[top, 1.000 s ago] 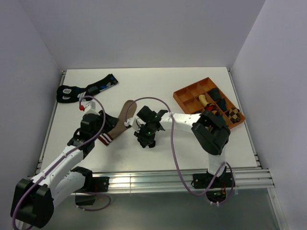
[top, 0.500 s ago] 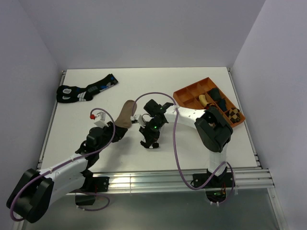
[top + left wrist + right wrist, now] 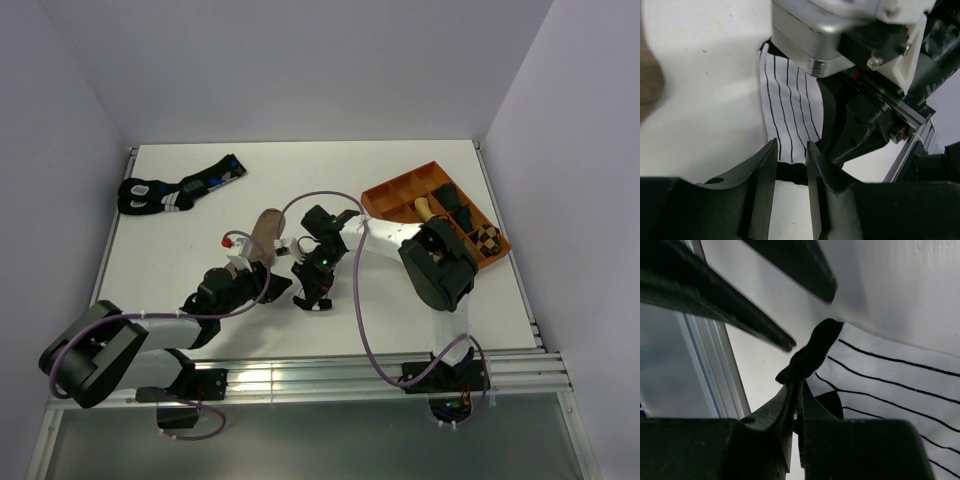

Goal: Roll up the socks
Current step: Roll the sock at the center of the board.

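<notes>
Pinching black edge of white striped sock (image 3: pixel 900 370): right gripper (image 3: pixel 796 385); left gripper (image 3: pixel 791 152) open alongside.

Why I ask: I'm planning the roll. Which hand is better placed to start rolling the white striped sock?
Right, probably: the right hand is shut on the black edge of the striped sock, so it could start rolling. The left hand is open at the same sock, gripping nothing.
</notes>
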Robot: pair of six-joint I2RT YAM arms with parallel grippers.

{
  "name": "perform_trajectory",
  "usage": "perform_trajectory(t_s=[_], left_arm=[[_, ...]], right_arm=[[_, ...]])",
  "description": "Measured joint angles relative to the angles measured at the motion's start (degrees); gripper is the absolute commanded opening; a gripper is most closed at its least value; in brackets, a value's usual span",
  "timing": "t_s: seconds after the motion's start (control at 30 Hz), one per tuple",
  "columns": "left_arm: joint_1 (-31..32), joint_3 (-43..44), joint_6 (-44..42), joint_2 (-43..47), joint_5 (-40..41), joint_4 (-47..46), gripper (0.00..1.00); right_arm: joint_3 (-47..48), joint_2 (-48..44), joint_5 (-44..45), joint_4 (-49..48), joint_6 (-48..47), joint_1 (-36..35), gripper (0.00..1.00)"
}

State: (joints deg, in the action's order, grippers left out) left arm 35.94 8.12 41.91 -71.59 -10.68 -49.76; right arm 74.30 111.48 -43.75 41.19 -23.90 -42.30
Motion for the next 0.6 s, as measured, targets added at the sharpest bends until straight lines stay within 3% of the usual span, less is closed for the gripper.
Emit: perform_trajectory(t_s=[0.6], left_arm=[[3.5,5.3,-0.5,-18.5,-5.4,-12.5,0.25]], right_arm=[[0.0,0.5,-1.6,0.4,0.0,1.5,0.07]])
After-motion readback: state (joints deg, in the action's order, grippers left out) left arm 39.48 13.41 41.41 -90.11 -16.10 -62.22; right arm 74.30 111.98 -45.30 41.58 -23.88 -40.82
